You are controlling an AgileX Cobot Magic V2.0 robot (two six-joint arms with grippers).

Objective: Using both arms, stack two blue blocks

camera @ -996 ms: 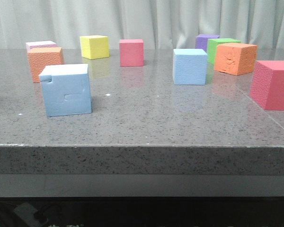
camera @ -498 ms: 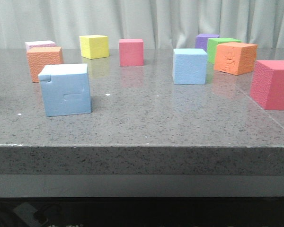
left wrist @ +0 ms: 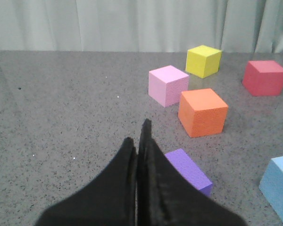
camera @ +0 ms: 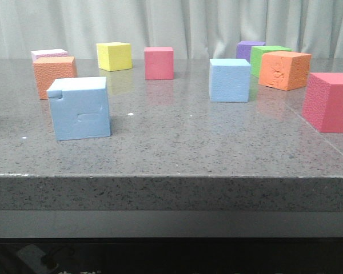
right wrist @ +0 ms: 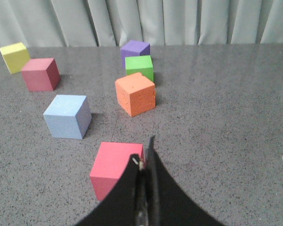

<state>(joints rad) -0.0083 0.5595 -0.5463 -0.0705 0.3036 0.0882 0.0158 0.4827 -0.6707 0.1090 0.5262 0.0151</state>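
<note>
The two blue blocks are seen standing well apart on the grey stone table [camera: 177, 154]; the notched blue block [camera: 80, 108] sits near the front left, just in front of an orange cube [camera: 54, 74], while the plain blue block [camera: 229, 80] stands further back, right of centre, left of a second orange cube [camera: 284, 70] and a green cube [camera: 266, 57]. Neither arm is visible in the front view. In the wrist views the left gripper [left wrist: 138, 141] is clenched on nothing, a purple cube [left wrist: 188, 170] lying beside its tips; the right gripper [right wrist: 144, 157] is likewise closed and empty, above a red cube [right wrist: 114, 167]. No stacking has begun, so the approach step is judged to be in hand; next, each claw would need to be opened and brought over its nearer blue block.
</note>
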